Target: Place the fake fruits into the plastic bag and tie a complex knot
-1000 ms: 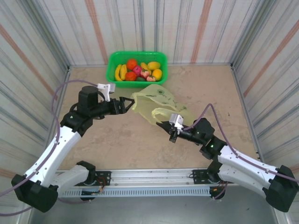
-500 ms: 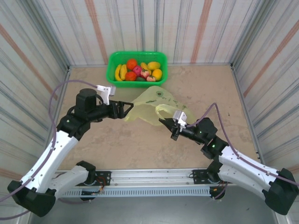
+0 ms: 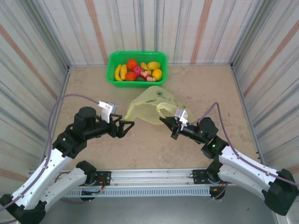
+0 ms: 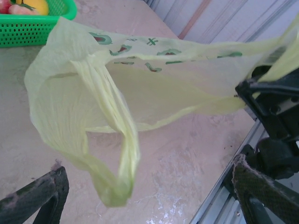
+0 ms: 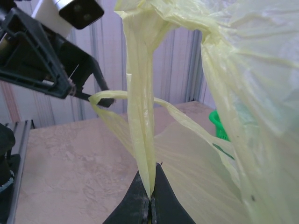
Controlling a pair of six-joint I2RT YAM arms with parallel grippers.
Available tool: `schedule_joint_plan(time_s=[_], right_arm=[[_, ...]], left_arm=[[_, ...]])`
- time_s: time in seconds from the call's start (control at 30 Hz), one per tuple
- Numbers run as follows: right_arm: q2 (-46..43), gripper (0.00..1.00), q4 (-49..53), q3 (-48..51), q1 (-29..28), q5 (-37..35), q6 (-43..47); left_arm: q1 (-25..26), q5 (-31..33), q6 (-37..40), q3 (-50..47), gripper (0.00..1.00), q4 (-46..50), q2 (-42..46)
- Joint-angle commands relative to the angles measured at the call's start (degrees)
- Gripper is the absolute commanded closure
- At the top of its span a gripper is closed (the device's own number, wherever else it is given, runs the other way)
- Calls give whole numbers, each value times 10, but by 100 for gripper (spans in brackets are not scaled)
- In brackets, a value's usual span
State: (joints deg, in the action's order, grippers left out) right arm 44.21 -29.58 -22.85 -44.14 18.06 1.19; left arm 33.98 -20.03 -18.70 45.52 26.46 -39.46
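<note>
The plastic bag (image 3: 149,105) is in the middle of the worktop (image 3: 201,88), in front of the green basket (image 3: 137,53) and apart from it; it is thin, pale yellow-green, with some green printed marks. One side of it is pulled up from the surface and the rest sags toward the worktop. The fake fruits (image 3: 138,71) are all in the basket at the far wall: yellow bananas, orange ones, red and pink ones, one dark green; no fruit is visible inside the bag.

The right tool (image 3: 164,120) is at the near right side of the bag; its fingers are pressed together on a narrow strip of the film. In the right wrist view the strip (image 5: 140,116) rises straight up from between the fingertips of the right tool (image 5: 150,198), and the rest of the bag (image 5: 252,93) hangs beside it.

The left tool (image 3: 127,127) is just beside the near left corner of the bag; its fingers stand wide apart with nothing between them. In the left wrist view a handle loop (image 4: 117,154) of the bag (image 4: 154,79) hangs loose ahead of the two fingers (image 4: 42,196); I cannot tell if it touches them.
</note>
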Motion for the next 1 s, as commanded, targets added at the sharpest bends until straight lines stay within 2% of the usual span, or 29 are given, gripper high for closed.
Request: schedule_joint_plan(time_s=[0.0,0.13,0.27,0.43,0.47,0.53,0.63,0.8,0.97], right_arm=[[1,100,-22,1,5,4,-20],[2,100,-21,-1,6,7,-24],[2,100,-17,-2,7,10,-29],[-3,100,-10,-4,8,7,-32],[-4,100,-10,-5,8,7,-33],[-6,100,-10,-6,9,9,-35],[-8,100,-10,-8,9,10,-37],[-10,100,-24,-9,12,7,-55],[-7,100,-28,-16,12,9,-62]], left_arm=[[6,31,20,-17,7,-36,8],[4,60,35,-8,17,-42,-12],[-14,34,38,-4,29,-54,-26],[-14,6,39,-5,57,-83,-45],[-15,4,39,-4,59,-81,-51],[-14,1,38,2,57,-77,-59],[-14,8,38,-2,41,-70,-58],[-11,27,30,-11,34,-43,-33],[26,56,34,-26,33,-42,7]])
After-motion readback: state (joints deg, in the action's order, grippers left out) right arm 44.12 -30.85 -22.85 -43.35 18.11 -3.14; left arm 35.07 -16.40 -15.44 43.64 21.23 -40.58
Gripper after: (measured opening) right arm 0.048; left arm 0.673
